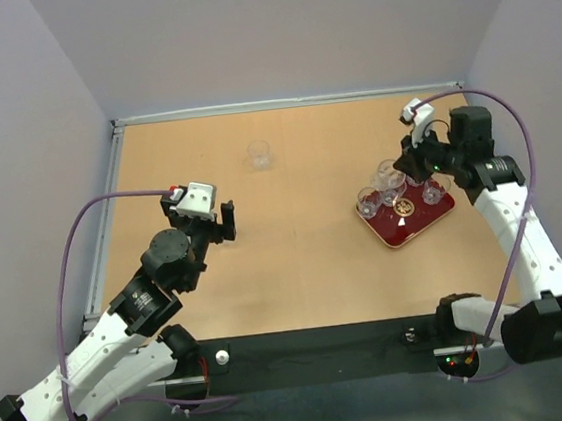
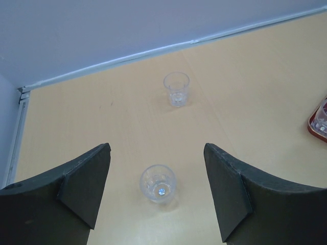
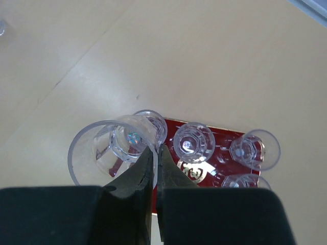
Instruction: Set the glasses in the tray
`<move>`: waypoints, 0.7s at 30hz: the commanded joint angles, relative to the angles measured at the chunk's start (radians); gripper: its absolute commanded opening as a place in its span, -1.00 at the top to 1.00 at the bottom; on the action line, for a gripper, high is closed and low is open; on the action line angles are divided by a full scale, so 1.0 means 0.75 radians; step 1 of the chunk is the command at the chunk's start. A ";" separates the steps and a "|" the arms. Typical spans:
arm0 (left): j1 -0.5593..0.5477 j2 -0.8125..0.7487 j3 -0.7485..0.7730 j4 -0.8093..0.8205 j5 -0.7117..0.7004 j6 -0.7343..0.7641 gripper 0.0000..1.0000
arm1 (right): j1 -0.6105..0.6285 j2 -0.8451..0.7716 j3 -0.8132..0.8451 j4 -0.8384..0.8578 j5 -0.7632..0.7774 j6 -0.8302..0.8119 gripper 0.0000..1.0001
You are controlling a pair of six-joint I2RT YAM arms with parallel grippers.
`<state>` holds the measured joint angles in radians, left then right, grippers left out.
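Tabletop [image 1: 297,269] bearing a red tray [image 1: 415,226], on which four glasses [image 3: 194,143] are stood. A fifth glass [image 3: 102,148] is pinched by its wall in the right jaws; the left jaws are spread wide, a sixth glass [image 2: 158,184] framed between. Judged light, slick, brittle: a rim grasp is advised.

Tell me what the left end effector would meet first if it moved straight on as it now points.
The left end effector would most likely meet the back wall, passing above the nearer glass, seen between its open fingers; a second glass stands farther on. Depth is uncertain.

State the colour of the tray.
Dark red tray, gold emblem; clearest in the right wrist view.
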<state>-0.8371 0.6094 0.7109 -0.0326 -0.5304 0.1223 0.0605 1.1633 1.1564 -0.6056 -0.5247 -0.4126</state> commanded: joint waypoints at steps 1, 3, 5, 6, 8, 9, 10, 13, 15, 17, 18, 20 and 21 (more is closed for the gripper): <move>0.006 0.001 -0.019 0.080 0.004 0.007 -0.70 | -0.144 -0.137 -0.081 0.024 0.002 0.047 0.99; 0.006 0.004 -0.021 0.080 0.010 0.005 -0.70 | -0.237 -0.217 -0.140 0.024 0.008 0.067 0.99; 0.006 0.004 -0.021 0.078 0.014 0.003 -0.70 | -0.303 -0.262 -0.178 0.024 0.035 0.086 0.99; 0.006 0.004 -0.021 0.078 0.016 0.003 -0.70 | -0.318 -0.283 -0.206 0.024 0.055 0.096 0.99; 0.006 0.001 -0.021 0.078 0.020 0.001 -0.70 | -0.336 -0.324 -0.239 0.022 0.118 0.108 0.99; 0.006 -0.005 -0.021 0.078 0.024 0.003 -0.70 | -0.340 -0.330 -0.249 0.020 0.147 0.124 0.99; 0.006 -0.003 -0.021 0.078 0.028 0.003 -0.70 | -0.340 -0.338 -0.272 0.020 0.176 0.133 0.99; 0.006 -0.009 -0.019 0.078 0.038 -0.001 -0.70 | -0.342 -0.336 -0.300 0.024 0.276 0.157 0.99; 0.006 -0.015 -0.019 0.078 0.043 -0.001 -0.70 | -0.342 -0.326 -0.315 0.026 0.327 0.176 0.99; 0.006 -0.021 -0.019 0.076 0.045 -0.003 -0.70 | -0.344 -0.302 -0.335 0.026 0.352 0.190 0.99; 0.006 -0.025 -0.021 0.076 0.045 -0.003 -0.70 | -0.346 -0.293 -0.339 0.028 0.356 0.192 0.99; 0.006 -0.033 -0.019 0.076 0.051 -0.001 -0.70 | -0.349 -0.273 -0.349 0.032 0.350 0.194 0.99; 0.006 -0.035 -0.019 0.076 0.053 -0.003 -0.70 | -0.353 -0.259 -0.362 0.036 0.346 0.194 0.99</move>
<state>-0.8356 0.6052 0.7109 -0.0299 -0.4976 0.1219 -0.1909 0.9474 0.9031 -0.6163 -0.3008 -0.2916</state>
